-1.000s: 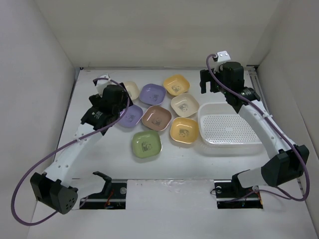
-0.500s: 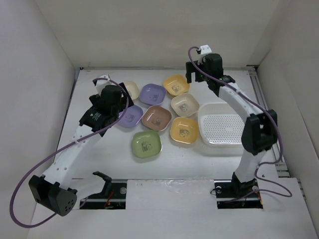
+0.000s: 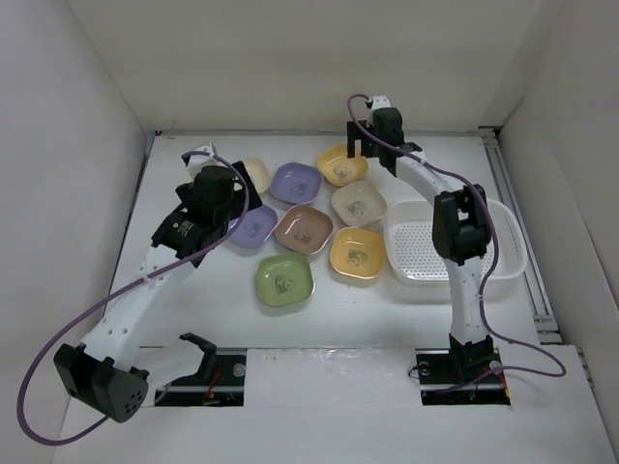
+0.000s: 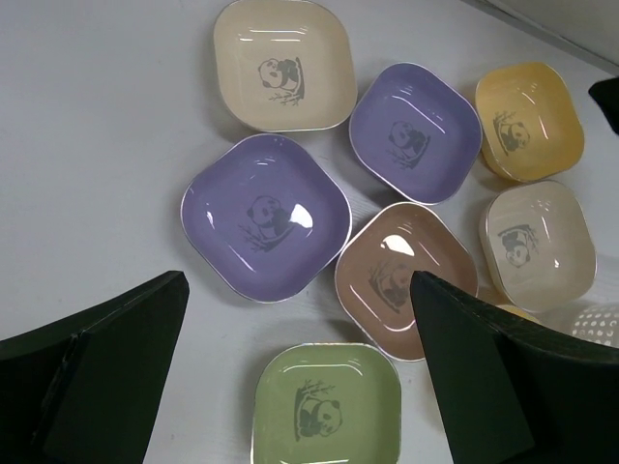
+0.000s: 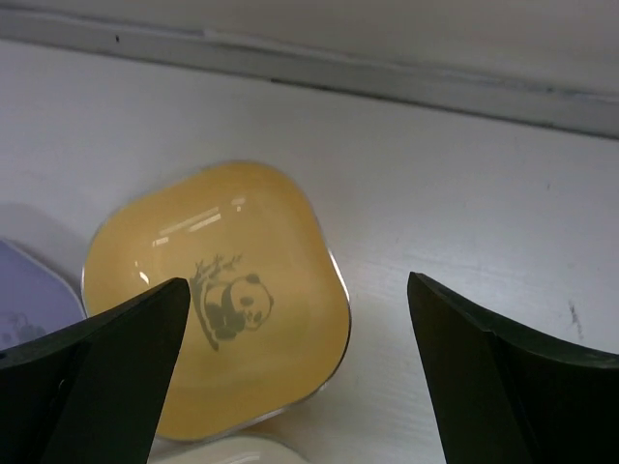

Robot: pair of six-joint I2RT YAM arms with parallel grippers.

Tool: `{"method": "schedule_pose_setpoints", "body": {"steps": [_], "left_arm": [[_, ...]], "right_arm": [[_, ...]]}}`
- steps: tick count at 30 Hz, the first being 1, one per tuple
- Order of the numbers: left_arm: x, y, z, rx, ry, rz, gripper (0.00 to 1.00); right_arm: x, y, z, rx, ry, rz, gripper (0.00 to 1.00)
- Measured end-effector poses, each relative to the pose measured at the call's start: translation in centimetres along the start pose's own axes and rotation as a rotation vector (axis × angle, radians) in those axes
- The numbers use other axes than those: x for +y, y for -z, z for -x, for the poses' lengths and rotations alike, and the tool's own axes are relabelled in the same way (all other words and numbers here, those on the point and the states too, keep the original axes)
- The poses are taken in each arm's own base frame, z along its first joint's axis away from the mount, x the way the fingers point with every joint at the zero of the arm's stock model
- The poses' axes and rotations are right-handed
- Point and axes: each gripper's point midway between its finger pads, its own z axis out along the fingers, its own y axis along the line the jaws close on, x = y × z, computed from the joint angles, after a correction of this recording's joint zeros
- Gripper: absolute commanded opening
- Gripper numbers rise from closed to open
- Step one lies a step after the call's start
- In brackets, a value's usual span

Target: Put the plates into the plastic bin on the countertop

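Eight plates lie on the white countertop: cream, purple, yellow, cream, purple, pink-brown, yellow and green. The white plastic bin stands to their right with no plate in it. My left gripper is open and empty above the near purple plate. My right gripper is open and empty, hovering over the right edge of the far yellow plate.
The right arm stretches across the bin's middle. The back wall meets the counter just beyond the far yellow plate. The left wrist view shows the green plate, the pink-brown plate and a bin corner.
My right arm has swung left from above the bin's far side to over the far yellow plate. My left arm has hardly moved. No plate has moved.
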Motion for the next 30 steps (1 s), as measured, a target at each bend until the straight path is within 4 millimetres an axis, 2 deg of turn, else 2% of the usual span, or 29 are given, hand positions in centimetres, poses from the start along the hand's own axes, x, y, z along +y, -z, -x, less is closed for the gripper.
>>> {"method": "schedule_pose_setpoints", "body": {"steps": [3, 6, 14, 16, 19, 20, 22, 23, 25, 26, 30], "left_arm": [[-0.2, 0.0, -0.1, 0.005, 0.000, -0.009, 1.00], [-0.4, 0.0, -0.1, 0.009, -0.001, -0.020, 1.00], [-0.6, 0.1, -0.3, 0.018, -0.008, -0.036, 1.00], [-0.7, 0.1, -0.3, 0.020, -0.008, -0.040, 1.00], [-0.7, 0.1, -0.4, 0.022, -0.009, -0.043, 1.00], [-0.8, 0.1, -0.4, 0.023, -0.009, -0.045, 1.00], [-0.8, 0.1, -0.4, 0.025, -0.009, -0.046, 1.00], [-0.8, 0.1, -0.4, 0.025, -0.009, -0.047, 1.00], [-0.8, 0.1, -0.4, 0.025, -0.009, -0.047, 1.00], [-0.8, 0.1, -0.4, 0.025, -0.009, -0.047, 1.00], [-0.9, 0.2, -0.5, 0.029, -0.009, -0.053, 1.00]], "right_arm": [[-0.1, -1.2, 2.2, -0.044, -0.010, -0.005, 0.97], [-0.4, -2.5, 2.2, -0.036, -0.013, -0.009, 0.95], [-1.8, -4.4, -4.8, 0.155, -0.022, -0.021, 0.78], [-1.9, -4.5, -5.9, 0.190, -0.025, -0.015, 0.70], [-1.9, -4.9, -6.3, 0.216, -0.027, -0.003, 0.61], [-1.9, -5.0, -6.2, 0.219, -0.024, 0.001, 0.49], [-2.2, -4.9, -6.2, 0.225, -0.023, 0.004, 0.38], [-2.2, -4.9, -6.3, 0.228, -0.025, 0.005, 0.26], [-2.4, -4.9, -6.3, 0.230, -0.025, 0.005, 0.15], [-2.5, -4.9, -6.3, 0.232, -0.032, 0.007, 0.00], [-3.4, -5.0, -5.3, 0.198, -0.085, -0.018, 0.00]]}}
